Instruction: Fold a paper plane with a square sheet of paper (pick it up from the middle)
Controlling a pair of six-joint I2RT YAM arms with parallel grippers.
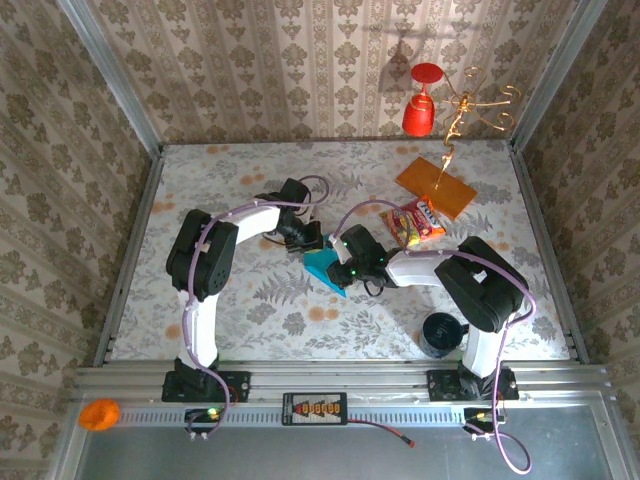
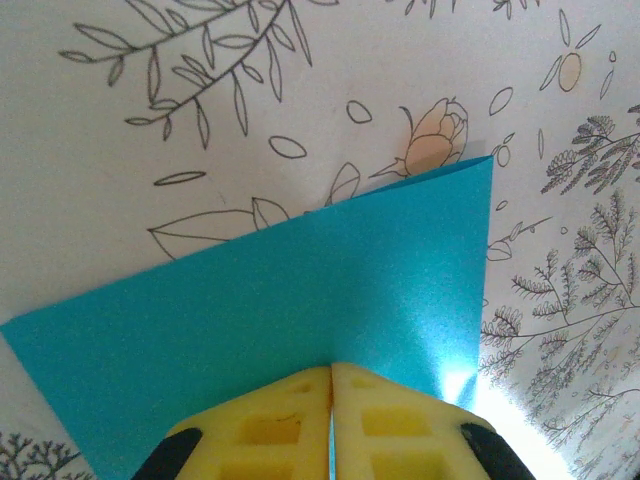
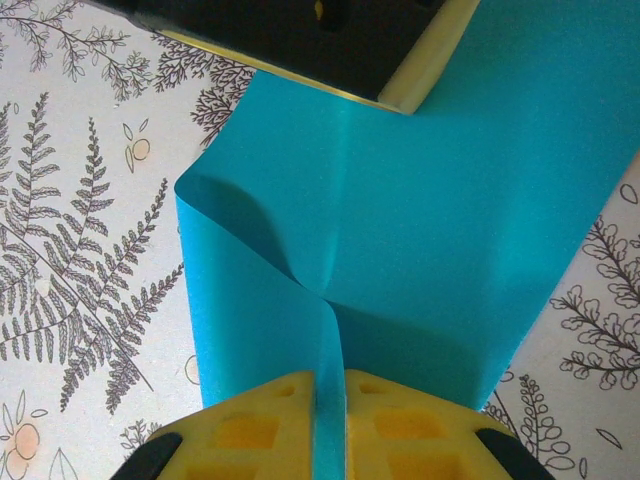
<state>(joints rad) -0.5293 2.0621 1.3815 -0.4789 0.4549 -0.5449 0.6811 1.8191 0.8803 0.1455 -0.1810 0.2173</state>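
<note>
Both jaws pinch teal sheet [image 1: 325, 266]; snack packet [image 1: 414, 222] just behind.

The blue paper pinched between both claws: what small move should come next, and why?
Probably let go of the blue paper with the left gripper so the bend can be pressed flat. Both the left gripper and the right gripper are shut on it, and beside the right one it only curls in a soft, rounded bend, not a sharp crease.
</note>
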